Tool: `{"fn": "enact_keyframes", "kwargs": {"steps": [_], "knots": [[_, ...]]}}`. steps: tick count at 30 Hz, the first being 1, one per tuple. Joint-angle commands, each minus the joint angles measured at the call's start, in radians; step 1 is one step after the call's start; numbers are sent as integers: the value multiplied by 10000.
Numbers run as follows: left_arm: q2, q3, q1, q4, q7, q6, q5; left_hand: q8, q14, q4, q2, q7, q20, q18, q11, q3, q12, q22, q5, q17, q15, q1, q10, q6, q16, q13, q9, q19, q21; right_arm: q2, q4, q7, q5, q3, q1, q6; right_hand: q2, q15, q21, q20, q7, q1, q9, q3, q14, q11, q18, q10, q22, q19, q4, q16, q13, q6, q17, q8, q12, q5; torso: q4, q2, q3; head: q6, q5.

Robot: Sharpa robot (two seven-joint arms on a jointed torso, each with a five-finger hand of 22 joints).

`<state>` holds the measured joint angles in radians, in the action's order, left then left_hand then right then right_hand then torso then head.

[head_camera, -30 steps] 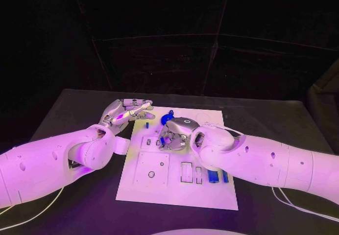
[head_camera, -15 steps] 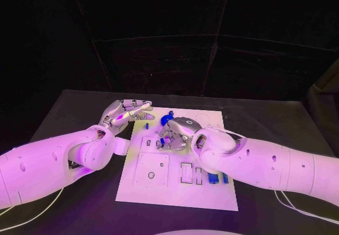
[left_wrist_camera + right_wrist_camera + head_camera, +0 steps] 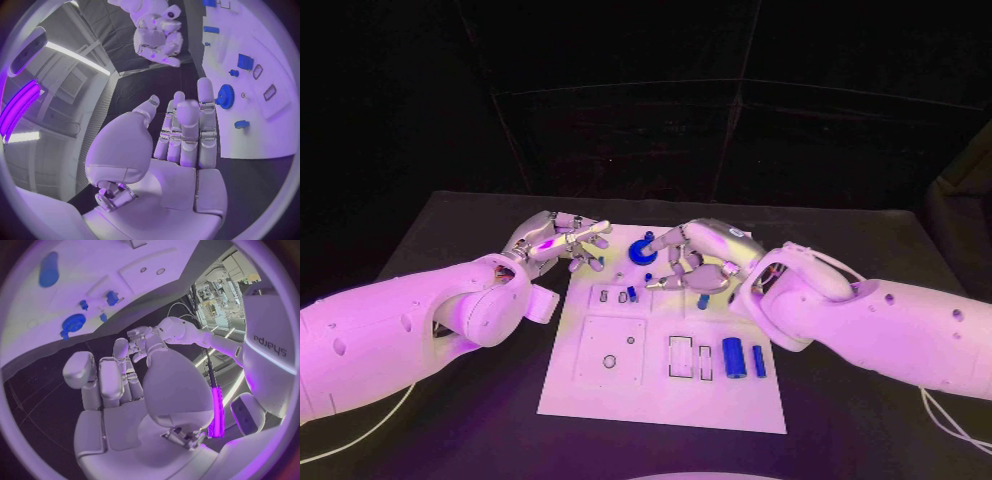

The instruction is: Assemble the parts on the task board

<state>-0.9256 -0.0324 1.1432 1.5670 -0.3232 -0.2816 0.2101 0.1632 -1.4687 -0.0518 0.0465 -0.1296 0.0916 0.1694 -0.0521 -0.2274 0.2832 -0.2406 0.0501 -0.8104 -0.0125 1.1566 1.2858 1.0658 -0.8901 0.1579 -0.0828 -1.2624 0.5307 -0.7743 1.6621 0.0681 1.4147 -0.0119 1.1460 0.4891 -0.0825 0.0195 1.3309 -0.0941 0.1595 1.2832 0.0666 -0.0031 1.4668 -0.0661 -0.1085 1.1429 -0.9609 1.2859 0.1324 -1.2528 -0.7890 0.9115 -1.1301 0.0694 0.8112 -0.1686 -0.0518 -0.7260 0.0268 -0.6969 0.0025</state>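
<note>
The white task board [image 3: 632, 395] lies in the middle of the black table. A blue gear [image 3: 642, 251] stands near its far edge, between my two hands. My left hand [image 3: 564, 241] hovers at the board's far left corner, fingers spread and empty; the left wrist view shows its bare palm [image 3: 181, 150] beside the gear [image 3: 225, 95]. My right hand [image 3: 692, 258] hangs over the far part of the board, fingers loosely apart and holding nothing [image 3: 119, 385]. A small blue part [image 3: 630, 293] stands in the board below the hands. A blue cylinder [image 3: 733, 357] and a thin blue bar [image 3: 759, 361] lie further front.
Several empty slots and a square plate [image 3: 610, 345] mark the board's near half. Bare black table [image 3: 459, 215] surrounds the board. Thin cables [image 3: 935, 420] trail off the table at both near corners.
My right hand has lifted off the board's middle and moved a little to the right. My left hand's fingers have closed a little.
</note>
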Motion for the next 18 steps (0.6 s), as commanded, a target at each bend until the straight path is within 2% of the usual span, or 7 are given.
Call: {"fn": "enact_keyframes", "kwargs": {"steps": [1,3,5,11,13,15,18], "knots": [[-4,17,243,37,3013,823,2439,244,-617,-402,-38,132,-149,108,110,379,746,-326,29,-2511,-203,-569,382,102,-2458,515,-80,-331,539,-547,211,965,-2270,23,351,-532,26,-59,-61,3,-37,131,15,-79,143,2,-72,-50,92,-97,22,80,14,58,83,48,-21,-82,10,147,-88,-9,25],[44,16,464,-38,4120,1594,3351,713,-584,-873,-89,369,-345,87,262,904,1930,-828,17,-4199,-319,-922,138,57,-4082,1461,-292,-473,1281,-917,212,918,-2854,27,545,-680,61,-57,-71,5,-40,148,16,-90,138,4,-74,-37,105,-105,24,94,0,64,94,50,0,-95,30,215,-128,-24,40],[137,14,698,-176,4829,2455,4354,1223,-573,-1339,-228,339,-374,58,348,1447,2978,-1277,31,-5031,-396,-1175,-320,-41,-4799,2325,-548,-439,1848,-1172,112,861,-3316,30,695,-753,96,-54,-79,6,-43,159,16,-104,136,7,-75,-20,114,-110,30,106,-12,74,101,54,22,-111,53,292,-179,-64,57],[558,-48,1311,-639,5894,4234,6560,2015,-614,-1832,-717,432,-507,-317,414,2083,4195,-4516,-15,-5642,-497,-1143,-995,-341,-5285,3363,-1024,-1499,4473,-1638,-265,417,-4088,34,926,-741,204,-45,-165,16,-52,153,16,-207,109,15,-103,6,281,-183,77,237,9,100,241,62,41,-211,66,438,-290,-120,93],[809,-252,1593,-859,6066,4559,7015,2495,-667,-1936,-886,497,-573,-477,480,2420,4740,-5665,-9,-5964,-553,-1037,-1197,-505,-5545,3818,-1359,-1804,5360,-1700,-398,175,-4201,35,974,-707,238,-39,-219,23,-58,149,14,-315,93,23,-119,26,380,-219,108,332,19,111,338,63,63,-367,62,473,-319,-144,63],[1053,-462,1806,-1065,6158,4762,7287,2939,-698,-1971,-960,569,-637,-501,564,2677,5266,-5988,8,-6130,-626,-972,-1157,-548,-5677,4245,-1684,-1874,5615,-1719,-495,19,-4254,35,997,-688,246,-37,-232,25,-59,154,14,-341,90,24,-122,34,402,-227,113,354,16,114,359,64,75,-405,42,510,-329,-177,72],[1403,-777,2044,-1360,6236,4891,7511,3650,-846,-2054,-1108,757,-721,-689,718,2987,7210,-7189,-13,-6774,-759,-977,-350,-538,-6188,6411,-2241,-2090,6463,-1721,-593,-144,-4293,35,1016,-684,259,-34,-252,27,-62,164,14,-370,87,27,-128,42,440,-241,117,383,19,117,389,64,83,-448,31,520,-345,-186,99]]}}
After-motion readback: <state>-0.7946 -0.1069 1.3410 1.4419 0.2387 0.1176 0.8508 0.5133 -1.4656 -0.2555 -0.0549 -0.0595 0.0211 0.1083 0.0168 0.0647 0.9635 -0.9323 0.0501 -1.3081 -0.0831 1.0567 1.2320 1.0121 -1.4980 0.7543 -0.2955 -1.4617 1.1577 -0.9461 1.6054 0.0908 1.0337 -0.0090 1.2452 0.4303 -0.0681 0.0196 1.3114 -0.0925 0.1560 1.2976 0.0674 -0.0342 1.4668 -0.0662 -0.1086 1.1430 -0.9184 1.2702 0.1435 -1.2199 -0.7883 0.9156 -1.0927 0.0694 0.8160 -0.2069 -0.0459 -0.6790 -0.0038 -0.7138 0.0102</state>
